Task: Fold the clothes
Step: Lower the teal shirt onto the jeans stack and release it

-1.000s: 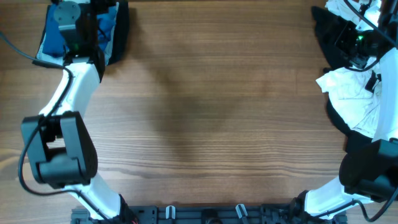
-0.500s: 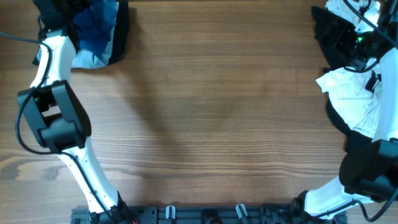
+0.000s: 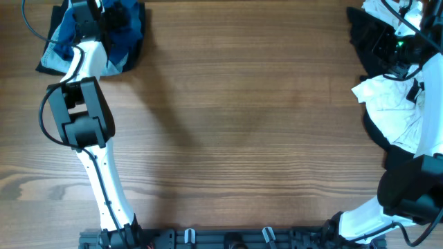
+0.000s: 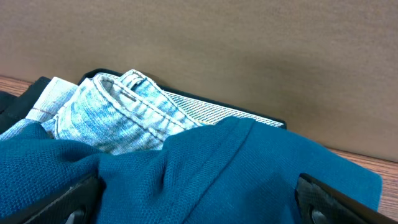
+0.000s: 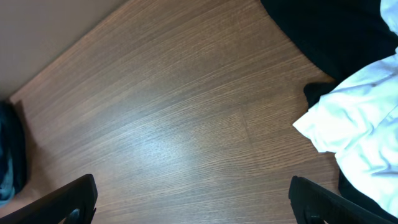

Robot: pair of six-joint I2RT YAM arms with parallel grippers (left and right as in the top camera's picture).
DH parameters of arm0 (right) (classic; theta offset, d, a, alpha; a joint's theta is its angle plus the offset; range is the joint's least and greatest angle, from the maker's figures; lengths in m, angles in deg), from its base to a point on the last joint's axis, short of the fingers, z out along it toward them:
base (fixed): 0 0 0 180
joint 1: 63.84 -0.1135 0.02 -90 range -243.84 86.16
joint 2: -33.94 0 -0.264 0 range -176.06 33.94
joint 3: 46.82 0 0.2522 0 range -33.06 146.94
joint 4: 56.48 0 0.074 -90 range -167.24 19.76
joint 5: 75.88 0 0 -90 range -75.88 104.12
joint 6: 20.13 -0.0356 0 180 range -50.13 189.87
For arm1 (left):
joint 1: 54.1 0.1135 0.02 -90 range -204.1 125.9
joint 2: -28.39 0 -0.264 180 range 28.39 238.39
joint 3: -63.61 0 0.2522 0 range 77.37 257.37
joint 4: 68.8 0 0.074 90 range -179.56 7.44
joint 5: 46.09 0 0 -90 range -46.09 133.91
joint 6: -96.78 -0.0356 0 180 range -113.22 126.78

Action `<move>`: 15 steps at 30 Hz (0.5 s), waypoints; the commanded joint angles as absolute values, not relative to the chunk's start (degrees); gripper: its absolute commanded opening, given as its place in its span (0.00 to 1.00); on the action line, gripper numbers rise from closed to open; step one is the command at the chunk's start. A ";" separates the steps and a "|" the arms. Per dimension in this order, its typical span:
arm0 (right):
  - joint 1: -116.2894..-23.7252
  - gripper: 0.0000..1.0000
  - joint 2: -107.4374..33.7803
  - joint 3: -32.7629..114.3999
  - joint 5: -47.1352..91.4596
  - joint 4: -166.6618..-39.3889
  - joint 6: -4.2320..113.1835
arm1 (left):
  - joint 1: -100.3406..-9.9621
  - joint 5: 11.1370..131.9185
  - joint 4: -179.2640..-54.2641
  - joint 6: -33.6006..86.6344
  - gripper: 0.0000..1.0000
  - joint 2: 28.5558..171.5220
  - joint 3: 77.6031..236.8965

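A pile of folded clothes (image 3: 114, 34) lies at the table's back left corner: a teal blue garment (image 4: 236, 174), light denim (image 4: 118, 112) and dark pieces. My left gripper (image 4: 199, 199) is open, its two fingers wide apart just over the teal garment; in the overhead view the left arm (image 3: 86, 14) reaches over this pile. A heap of unfolded white (image 3: 394, 104) and black clothes (image 3: 367, 41) lies at the right edge. My right gripper (image 5: 193, 205) is open and empty above bare wood, beside the white cloth (image 5: 360, 112) and black cloth (image 5: 336, 31).
The wooden table (image 3: 242, 124) stretches between the two piles. A plain wall stands behind the left pile (image 4: 217, 43). The arm bases and a rail with clips sit along the front edge (image 3: 228, 238).
The left arm has swung about over the back left pile, its wrist now turned back over the teal garment. The right arm and the right heap have not moved.
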State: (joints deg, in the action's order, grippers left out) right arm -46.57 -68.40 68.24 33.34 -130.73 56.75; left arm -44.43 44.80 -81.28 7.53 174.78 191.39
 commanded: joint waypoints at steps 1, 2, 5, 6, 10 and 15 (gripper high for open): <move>-47.02 1.00 -69.73 68.57 32.99 -131.12 57.71 | -46.38 48.58 -88.43 11.75 1.00 186.04 184.55; -47.02 0.99 -69.73 68.57 32.99 -131.17 57.69 | -46.38 48.53 -89.13 11.73 1.00 184.24 184.55; -47.02 0.99 -69.73 68.57 32.99 -130.53 57.75 | -46.38 48.56 -90.87 11.73 1.00 177.62 184.55; -47.02 0.99 -69.73 68.57 32.99 -130.27 57.82 | -46.38 48.56 -91.36 11.73 1.00 174.98 184.55; -47.00 1.00 -69.69 68.59 32.99 -129.83 60.51 | -46.38 46.37 -93.37 11.71 1.00 162.67 184.55; -47.00 1.00 -69.28 69.18 32.93 -127.95 63.94 | -46.33 44.05 -95.01 11.58 1.00 148.68 184.55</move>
